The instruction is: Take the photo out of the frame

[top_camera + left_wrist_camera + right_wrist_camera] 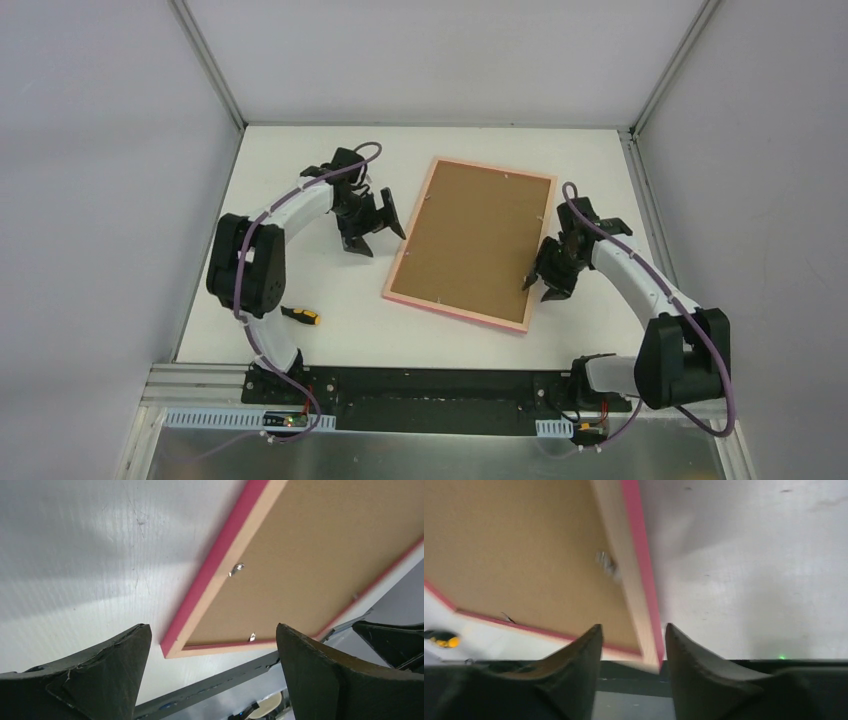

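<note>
A: On the table [600,160], between the two arms, is that the frame [455,312] lying face down?

B: Yes, flat, with its pink rim all round. The photo [470,240] sits inside it, and only its brown board back shows. The print itself faces the table, so I can't see it.

A: How will it handle, do you think?

B: Light and stiff, I'd judge, both rim and board. The board looks thin, so it may flex or crease if levered from one corner, and the print under it could scuff. Small metal tabs [236,570] along the inner rim appear to pin the board down. Those want turning or bending aside first. Then lift the board by a freed edge while the rim is held down.

A: Where do the jaws stand?

B: The left jaws are spread wide, holding nothing, and hover over bare table just beside the frame's left long side. The right jaws are partly parted at the right long side, near its near corner, with the rim lined up with the gap. That view is blurred, so I can't tell whether they touch the rim. Nothing looks gripped.

A: Any label or writing?

B: None I can read. The board is plain and the rim unmarked. An orange-handled screwdriver [300,314] lies near the left arm's base, well apart from the frame.
</note>
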Robot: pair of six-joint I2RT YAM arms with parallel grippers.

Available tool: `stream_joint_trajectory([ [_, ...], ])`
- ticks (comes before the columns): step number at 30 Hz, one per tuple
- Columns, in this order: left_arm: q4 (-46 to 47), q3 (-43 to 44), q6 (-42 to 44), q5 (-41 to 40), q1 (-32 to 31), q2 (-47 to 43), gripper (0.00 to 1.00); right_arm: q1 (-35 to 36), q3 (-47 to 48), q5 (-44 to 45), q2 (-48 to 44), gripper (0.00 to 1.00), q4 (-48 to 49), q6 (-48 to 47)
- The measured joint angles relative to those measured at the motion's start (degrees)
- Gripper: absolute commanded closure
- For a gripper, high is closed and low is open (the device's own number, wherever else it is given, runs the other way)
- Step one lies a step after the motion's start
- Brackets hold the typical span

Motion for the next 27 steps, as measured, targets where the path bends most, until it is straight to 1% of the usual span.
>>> stream_joint_trajectory([
  [2,0.2,-0.1,0.8,0.9,0.0,2.5,0.01,-0.7,0.0,3.5,1.4,0.28,-2.2,0.8],
  [4,0.3,-0.2,1.2,1.8,0.0,4.1,0.01,-1.5,0.1,6.5,2.7,0.22,-4.2,1.3],
  [6,1.3,-0.9,1.6,2.1,-0.1,4.3,0.01,-2.3,0.4,9.5,3.2,0.19,-6.4,1.4],
  [11,3.6,-2.8,2.0,3.3,-1.9,4.3,0.01,-2.7,3.2,12.1,0.7,0.17,-9.6,0.8],
  [16,7.6,-5.7,0.2,4.0,-9.2,5.6,0.01,-2.7,7.0,10.6,-6.6,0.17,-11.1,0.3],
  [20,11.1,-6.4,-5.6,7.7,-16.1,7.1,0.01,-2.7,8.5,9.1,-11.9,0.17,-12.6,1.1],
  [23,15.9,-5.8,-11.3,10.6,-22.1,8.9,0.01,-2.7,8.8,8.7,-15.1,0.17,-13.9,1.9],
  [25,19.7,-4.7,-14.8,12.5,-25.7,11.0,0.01,-2.7,8.9,8.7,-16.9,0.17,-14.9,2.4],
  [27,23.7,-1.6,-18.5,14.3,-29.7,14.2,0.01,-2.7,9.5,8.7,-19.1,0.17,-16.2,3.1],
])
